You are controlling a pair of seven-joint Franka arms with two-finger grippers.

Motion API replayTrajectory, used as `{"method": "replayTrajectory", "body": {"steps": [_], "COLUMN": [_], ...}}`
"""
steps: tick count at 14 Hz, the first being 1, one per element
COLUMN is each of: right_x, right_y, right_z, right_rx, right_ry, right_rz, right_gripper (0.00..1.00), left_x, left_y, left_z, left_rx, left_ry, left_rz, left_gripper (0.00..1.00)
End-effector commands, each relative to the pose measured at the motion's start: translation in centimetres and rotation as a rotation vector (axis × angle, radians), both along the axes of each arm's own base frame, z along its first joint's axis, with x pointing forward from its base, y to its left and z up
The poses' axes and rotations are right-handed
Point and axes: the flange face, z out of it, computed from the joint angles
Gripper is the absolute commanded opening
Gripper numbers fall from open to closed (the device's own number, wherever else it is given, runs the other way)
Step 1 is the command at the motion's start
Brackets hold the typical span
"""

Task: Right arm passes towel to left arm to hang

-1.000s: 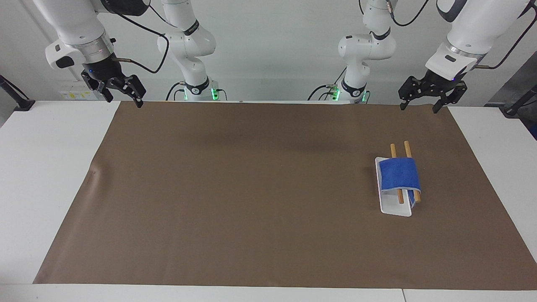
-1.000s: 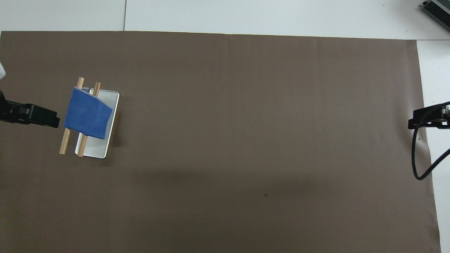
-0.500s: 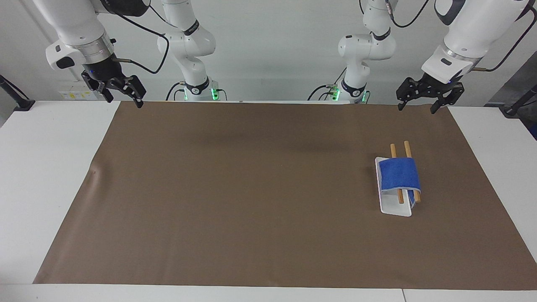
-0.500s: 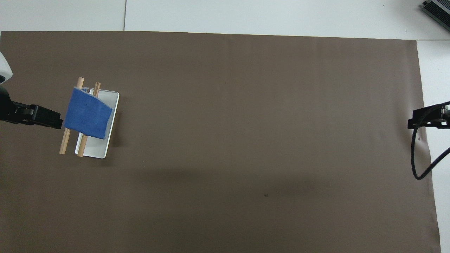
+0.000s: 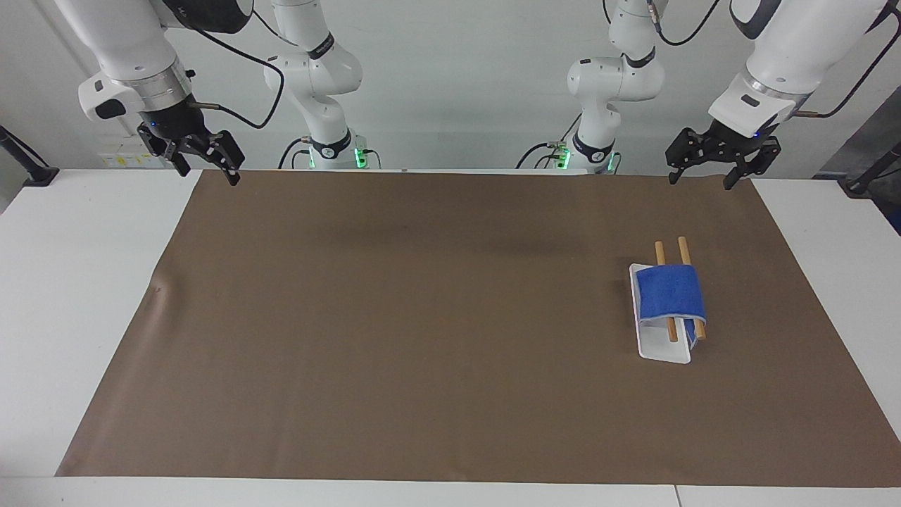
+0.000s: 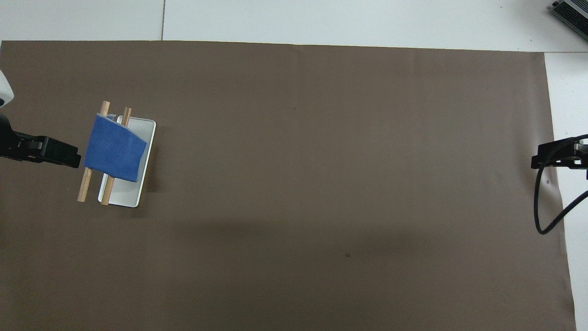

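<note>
The bright-blue towel [image 5: 669, 292] [image 6: 115, 148] is draped over two wooden rods [image 5: 681, 246] [image 6: 82, 188] of a small rack with a white base [image 5: 662, 350] [image 6: 124, 196], toward the left arm's end of the table. My left gripper [image 5: 701, 182] [image 6: 69, 158] hangs open and empty in the air over the brown mat's corner at that end, apart from the towel. At the right arm's end, my right gripper [image 5: 209, 172] [image 6: 539, 161] also hangs open and empty over the mat's corner.
A large brown mat [image 5: 422, 317] [image 6: 321, 184] covers most of the white table [image 5: 70, 282]. A black cable [image 6: 544, 216] loops down from the right wrist.
Both raised grippers have kept their places and stay open. The towel and its rack have not moved.
</note>
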Motion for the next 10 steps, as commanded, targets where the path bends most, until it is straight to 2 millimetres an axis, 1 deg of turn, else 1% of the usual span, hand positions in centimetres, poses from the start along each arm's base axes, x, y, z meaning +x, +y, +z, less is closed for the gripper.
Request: {"method": "replayTrajectory", "body": {"steps": [1,7,10], "right_x": [-0.77,-0.57,-0.62], "right_y": [-0.48,-0.49,-0.5], "right_z": [-0.05,0.0,0.0], "right_rx": [0.007,0.006,0.006], "right_ry": [-0.019,-0.032,-0.032], "right_rz": [0.01,0.01,0.006], "right_gripper": [1.0,1.0,1.0], "left_x": [0.39,0.46,0.21], "left_y": [-0.17,0.05,-0.57], "left_z": [0.56,0.48,0.35], "left_rx": [0.012,0.011,0.013], "left_ry": [-0.012,-0.011,-0.005], "left_rz": [-0.015,-0.009,-0.021], "left_gripper": [1.0,1.0,1.0]}}
